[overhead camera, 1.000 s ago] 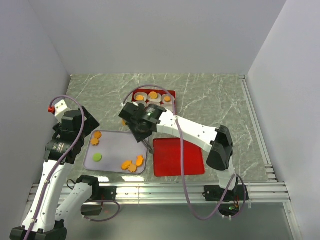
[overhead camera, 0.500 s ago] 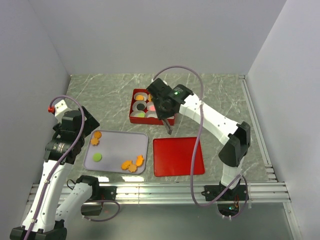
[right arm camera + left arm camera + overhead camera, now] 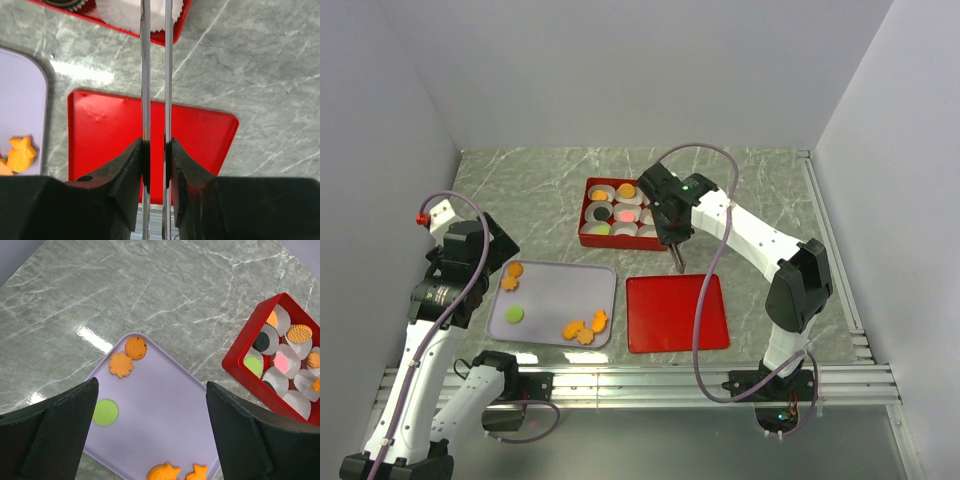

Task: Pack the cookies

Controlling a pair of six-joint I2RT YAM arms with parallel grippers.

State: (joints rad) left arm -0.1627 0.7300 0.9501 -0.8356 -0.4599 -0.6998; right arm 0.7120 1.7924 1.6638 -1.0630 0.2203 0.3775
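Several orange cookies [image 3: 585, 328] and a green disc [image 3: 514, 314] lie on the lavender tray [image 3: 552, 300]. In the left wrist view I see a round orange cookie [image 3: 136, 347], a flower one [image 3: 121, 364] and the green disc [image 3: 105, 412]. The red box [image 3: 588, 238] holds white paper cups with orange, pink [image 3: 282, 361], black [image 3: 261, 342] and green cookies. My right gripper [image 3: 156, 145] is shut on metal tongs [image 3: 145, 75], whose tips hang empty by the box's near right corner [image 3: 678, 262]. My left gripper [image 3: 151, 385] is open above the tray.
A flat red lid [image 3: 677, 312] lies right of the tray, below the box; it also shows in the right wrist view [image 3: 110, 130]. Walls close in the left, back and right. An aluminium rail runs along the near table edge.
My right arm has swung with the tongs from over the tray's right edge, across the box, to the box's near right corner. The left arm has not moved.
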